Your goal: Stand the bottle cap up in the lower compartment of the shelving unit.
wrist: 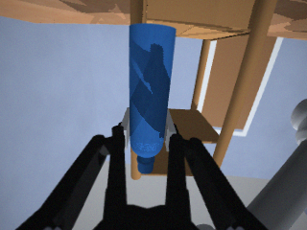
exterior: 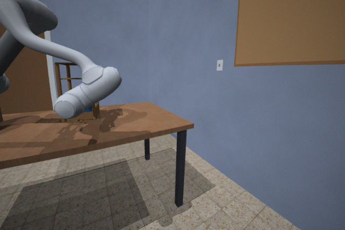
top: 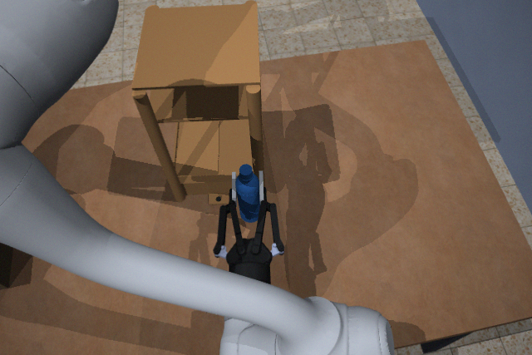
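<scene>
From the top camera I see my gripper (top: pixel 248 189) clamped on the blue bottle (top: pixel 248 198), one pale finger pad (top: pixel 261 188) on each side of the body just under the shoulder. The bottle hangs in the grasp with its cap (top: pixel 245 169) pointing up, in front of the shelving unit (top: pixel 196 43), which sits at about 11 o'clock from the gripper in that view. The bottle is right at the front of the unit, close beside the front right post (top: pixel 254 123) (it overlaps the front edge of the lower floor from above, so I cannot tell whether the base has crossed the lip).

On the wrist camera the bottle (wrist: pixel 150 107) runs up the middle of the picture between the black fingers, base nearest the lens, with the wooden posts at 1 and 2 o'clock.

From the side camera the arm's grey wrist (exterior: pixel 83 93) covers nearly everything; only a sliver of blue (exterior: pixel 88 109) shows above the table (exterior: pixel 156 117).
</scene>
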Available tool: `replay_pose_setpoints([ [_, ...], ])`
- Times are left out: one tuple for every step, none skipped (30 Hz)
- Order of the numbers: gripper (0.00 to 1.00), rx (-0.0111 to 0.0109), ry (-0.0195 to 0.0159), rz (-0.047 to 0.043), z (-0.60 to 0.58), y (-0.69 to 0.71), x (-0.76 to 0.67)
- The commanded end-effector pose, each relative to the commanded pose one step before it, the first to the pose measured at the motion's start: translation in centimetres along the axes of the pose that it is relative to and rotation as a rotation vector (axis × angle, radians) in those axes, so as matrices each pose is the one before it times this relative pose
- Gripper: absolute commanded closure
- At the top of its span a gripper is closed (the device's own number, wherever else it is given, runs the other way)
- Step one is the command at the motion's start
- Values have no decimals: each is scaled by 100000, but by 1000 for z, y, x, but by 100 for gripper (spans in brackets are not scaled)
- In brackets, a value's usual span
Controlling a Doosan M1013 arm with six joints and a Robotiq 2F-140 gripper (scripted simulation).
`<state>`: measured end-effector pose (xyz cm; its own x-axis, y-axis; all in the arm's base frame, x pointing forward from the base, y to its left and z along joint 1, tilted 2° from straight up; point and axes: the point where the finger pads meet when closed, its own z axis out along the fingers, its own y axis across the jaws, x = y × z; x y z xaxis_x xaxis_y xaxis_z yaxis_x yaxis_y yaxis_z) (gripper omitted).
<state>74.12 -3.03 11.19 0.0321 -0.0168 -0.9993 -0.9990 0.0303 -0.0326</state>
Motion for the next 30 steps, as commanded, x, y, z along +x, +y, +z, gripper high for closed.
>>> replay_pose_setpoints([
  [100, 4, -5, -35, 0, 194, -24],
  [100, 0, 0, 0, 0, 199, 0],
  [100, 0, 0, 0, 0, 214, 0],
  [100, 0, 0, 0, 0, 229, 0],
  [100, 0, 0, 0, 0, 242, 0],
  [100, 0, 0, 0, 0, 255, 0],
  [100, 0, 0, 0, 0, 267, 0],
  [100, 0, 0, 0, 0, 277, 0],
  [100, 0, 0, 0, 0, 286, 0],
  [100, 0, 0, 0, 0, 293, 0],
  [100, 0, 0, 0, 0, 300, 0],
  [100, 0, 0, 0, 0, 304, 0],
  [100, 0, 0, 0, 0, 307, 0],
  [100, 0, 0, 0, 0, 308, 0],
  [100, 0, 0, 0, 0, 307, 0],
  [100, 0, 0, 0, 0, 305, 0],
  [100, 0, 0, 0, 0, 0, 0],
  [100, 0, 0, 0, 0, 0, 0],
  [100, 0, 0, 0, 0, 301, 0],
  [100, 0, 0, 0, 0, 295, 0],
  [100, 0, 0, 0, 0, 288, 0],
  [100, 0, 0, 0, 0, 279, 0],
  [100, 0, 0, 0, 0, 269, 0],
  [100, 0, 0, 0, 0, 256, 0],
  [100, 0, 0, 0, 0, 243, 0],
  [100, 0, 0, 0, 0, 229, 0],
  [100, 0, 0, 0, 0, 214, 0],
  [100, 0, 0, 0, 0, 197, 0],
  [100, 0, 0, 0, 0, 180, 0],
  [100, 0, 0, 0, 0, 162, 0],
])
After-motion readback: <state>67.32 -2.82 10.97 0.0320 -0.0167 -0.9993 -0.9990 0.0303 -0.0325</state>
